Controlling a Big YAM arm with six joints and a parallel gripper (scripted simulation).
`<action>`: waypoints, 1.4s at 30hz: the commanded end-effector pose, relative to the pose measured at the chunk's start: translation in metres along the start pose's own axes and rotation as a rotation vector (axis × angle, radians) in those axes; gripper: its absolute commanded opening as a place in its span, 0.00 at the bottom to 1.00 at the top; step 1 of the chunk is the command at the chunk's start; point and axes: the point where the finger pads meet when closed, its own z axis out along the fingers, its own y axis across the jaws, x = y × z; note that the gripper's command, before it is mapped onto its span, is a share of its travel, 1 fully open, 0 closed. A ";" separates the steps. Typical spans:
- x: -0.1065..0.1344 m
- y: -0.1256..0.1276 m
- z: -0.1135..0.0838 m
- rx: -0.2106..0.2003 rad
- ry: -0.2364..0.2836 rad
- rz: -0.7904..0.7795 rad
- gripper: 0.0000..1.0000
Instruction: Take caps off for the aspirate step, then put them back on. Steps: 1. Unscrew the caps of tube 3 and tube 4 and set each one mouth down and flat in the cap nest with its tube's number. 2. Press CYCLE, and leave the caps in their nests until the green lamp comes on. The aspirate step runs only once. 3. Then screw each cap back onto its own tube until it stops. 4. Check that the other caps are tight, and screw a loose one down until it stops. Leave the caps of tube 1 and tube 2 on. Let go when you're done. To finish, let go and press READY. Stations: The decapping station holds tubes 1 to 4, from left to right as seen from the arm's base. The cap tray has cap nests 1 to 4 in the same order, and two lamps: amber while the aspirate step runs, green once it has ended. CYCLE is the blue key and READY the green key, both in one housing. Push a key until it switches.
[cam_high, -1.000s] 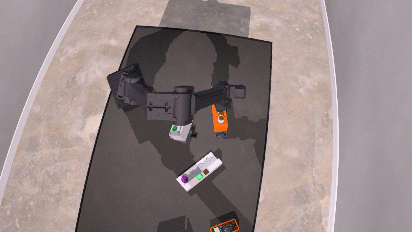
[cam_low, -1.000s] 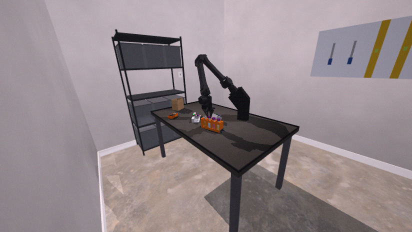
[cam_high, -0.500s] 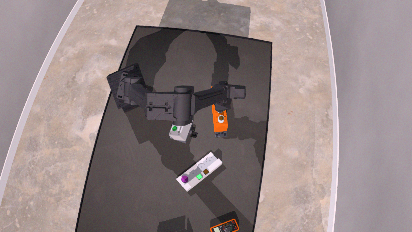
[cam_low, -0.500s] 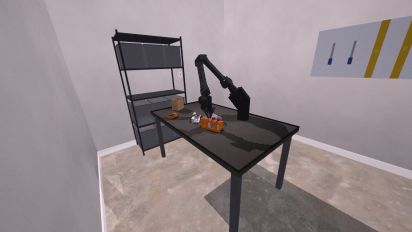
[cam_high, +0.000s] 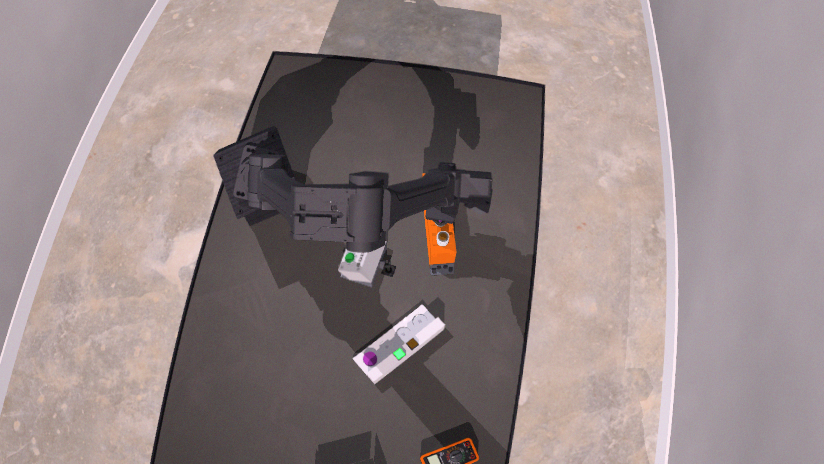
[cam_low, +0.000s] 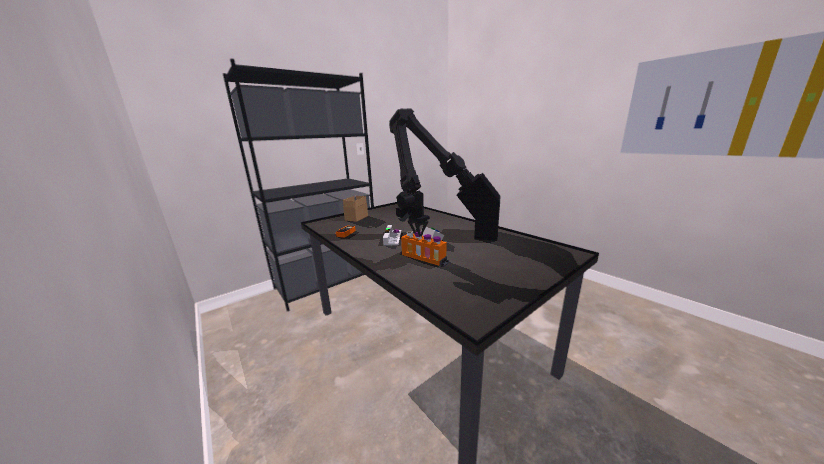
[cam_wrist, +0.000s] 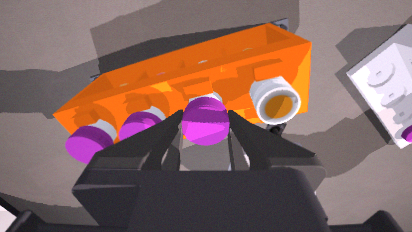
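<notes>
Top view: a dark arm (cam_high: 369, 210) (cam_low: 406, 149) reaches over an orange decapping station (cam_high: 441, 253) (cam_low: 423, 250) (cam_wrist: 306, 75). A white cap tray (cam_high: 426, 328) (cam_low: 392, 239) (cam_wrist: 372, 75) holds one purple cap (cam_high: 369, 358); its green lamp (cam_high: 399, 353) glows.

Exterior view: the station stands on a black table (cam_low: 490, 299), near the tray.

Wrist view: the gripper (cam_wrist: 205, 116) grasps tube 3's purple cap (cam_wrist: 205, 125), over its tube. Two capped tubes stand on one side, open tube 4 (cam_wrist: 276, 102) on the other.

pincer (cam_high: 440, 220) (cam_low: 418, 231) (cam_wrist: 205, 116) | turned slightly | over the orange decapping station (cam_high: 442, 255) (cam_low: 407, 251) (cam_wrist: 303, 75)
</notes>
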 end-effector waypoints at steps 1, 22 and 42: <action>-0.003 0.004 0.000 -0.004 -0.010 0.198 0.00; -0.006 0.001 -0.002 -0.005 -0.013 0.277 0.49; -0.003 0.005 -0.004 -0.004 -0.013 -0.384 0.49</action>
